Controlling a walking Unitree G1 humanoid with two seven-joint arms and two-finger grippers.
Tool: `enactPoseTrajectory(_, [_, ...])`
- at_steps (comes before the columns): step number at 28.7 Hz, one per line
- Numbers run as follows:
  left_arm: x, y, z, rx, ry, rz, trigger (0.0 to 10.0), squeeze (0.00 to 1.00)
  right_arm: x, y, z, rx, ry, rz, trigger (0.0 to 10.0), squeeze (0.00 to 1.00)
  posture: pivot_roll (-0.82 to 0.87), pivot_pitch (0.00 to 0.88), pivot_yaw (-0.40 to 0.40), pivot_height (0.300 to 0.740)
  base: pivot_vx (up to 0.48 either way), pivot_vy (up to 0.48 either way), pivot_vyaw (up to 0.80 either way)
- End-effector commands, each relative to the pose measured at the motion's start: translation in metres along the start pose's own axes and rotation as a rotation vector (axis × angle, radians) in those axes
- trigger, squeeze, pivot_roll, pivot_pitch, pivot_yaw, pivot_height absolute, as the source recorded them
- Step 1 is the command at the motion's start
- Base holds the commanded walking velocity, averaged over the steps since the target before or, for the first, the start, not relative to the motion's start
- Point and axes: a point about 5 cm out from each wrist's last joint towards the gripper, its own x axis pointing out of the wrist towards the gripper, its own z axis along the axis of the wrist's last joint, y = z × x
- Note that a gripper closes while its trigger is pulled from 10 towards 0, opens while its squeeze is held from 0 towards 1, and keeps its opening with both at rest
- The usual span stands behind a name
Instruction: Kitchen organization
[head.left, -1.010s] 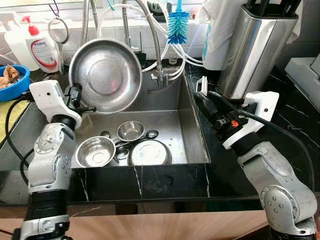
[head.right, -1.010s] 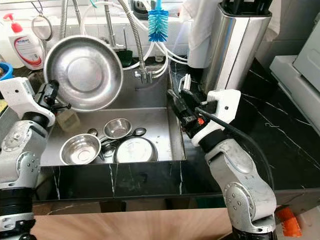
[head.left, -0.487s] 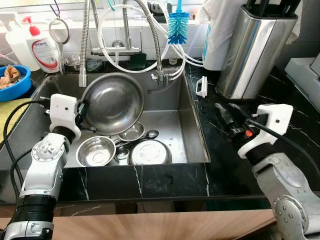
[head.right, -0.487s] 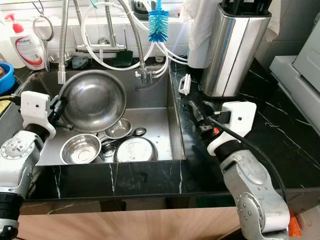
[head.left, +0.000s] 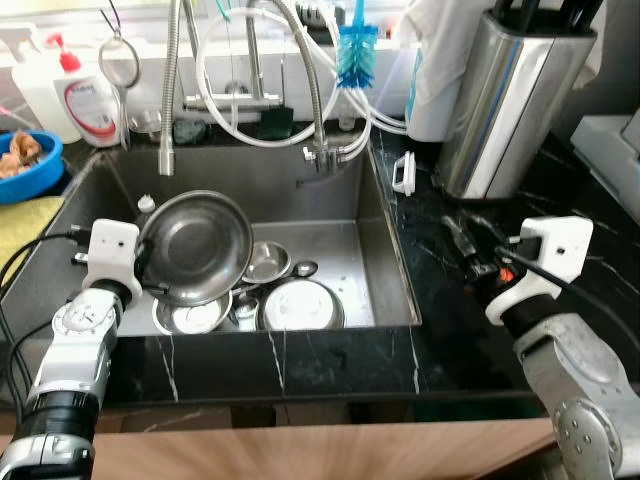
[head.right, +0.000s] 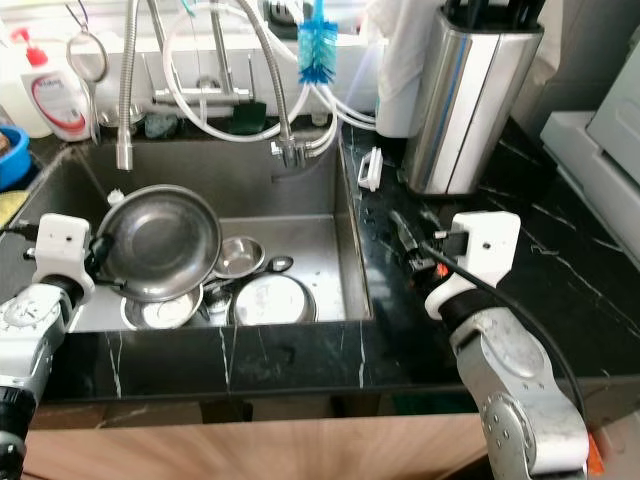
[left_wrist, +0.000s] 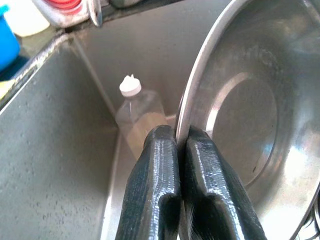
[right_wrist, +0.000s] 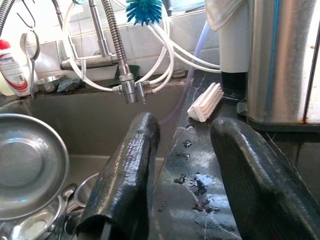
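The large steel bowl (head.left: 195, 245) hangs tilted in the sink (head.left: 330, 190), directly above a smaller bowl (head.left: 190, 316); we pinch its rim with our left gripper (left_wrist: 182, 150). Our right gripper (right_wrist: 187, 165), fingers apart, hovers over the black counter (head.left: 450, 330).

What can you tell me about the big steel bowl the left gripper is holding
The big steel bowl is round, shallow and shiny, with a flat bottom and a thin rolled rim. The left gripper pinches that rim between its black fingers. It is tilted, inside facing up and forward, low in the sink over smaller steel dishes.
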Motion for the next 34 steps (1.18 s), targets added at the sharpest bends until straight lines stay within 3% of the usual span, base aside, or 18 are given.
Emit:
enactPoseTrajectory(1, [0.0,0.001,-0.008,-0.05,0.039,0.002,10.0,0.0,-0.002,0.0,0.001,-0.015,-0.004,-0.003,10.0,0.0,0.02,0.05,0.043,0.74,0.0,0.0,0.0])
enactPoseTrajectory(5, [0.001,-0.008,-0.014,-0.085,0.066,-0.035,10.0,0.0,-0.002,0.0,0.001,-0.013,-0.003,0.001,10.0,0.0,0.02,0.051,0.041,0.74,0.0,0.0,0.0])
enactPoseTrajectory(6, [0.001,-0.013,-0.015,-0.095,0.066,-0.054,10.0,0.8,-0.002,0.0,0.001,-0.013,-0.003,0.003,10.0,0.0,0.02,0.052,0.04,0.74,0.0,0.0,0.0])
enactPoseTrajectory(7, [0.001,-0.014,-0.015,-0.104,0.065,-0.061,10.0,1.0,-0.002,0.0,0.001,-0.014,-0.003,0.003,10.0,0.0,0.02,0.052,0.04,0.74,0.0,0.0,0.0])
enactPoseTrajectory(24, [0.003,-0.024,-0.004,-0.109,0.012,-0.107,10.0,1.0,0.0,0.001,-0.004,-0.002,-0.001,0.002,10.0,0.0,0.02,0.023,0.042,0.74,0.0,0.0,0.0])
enactPoseTrajectory(34, [0.004,-0.032,0.005,-0.11,-0.018,-0.201,10.0,1.0,0.003,0.002,-0.005,-0.002,0.009,0.011,10.0,0.0,0.02,0.029,0.043,0.74,0.0,0.0,0.0])
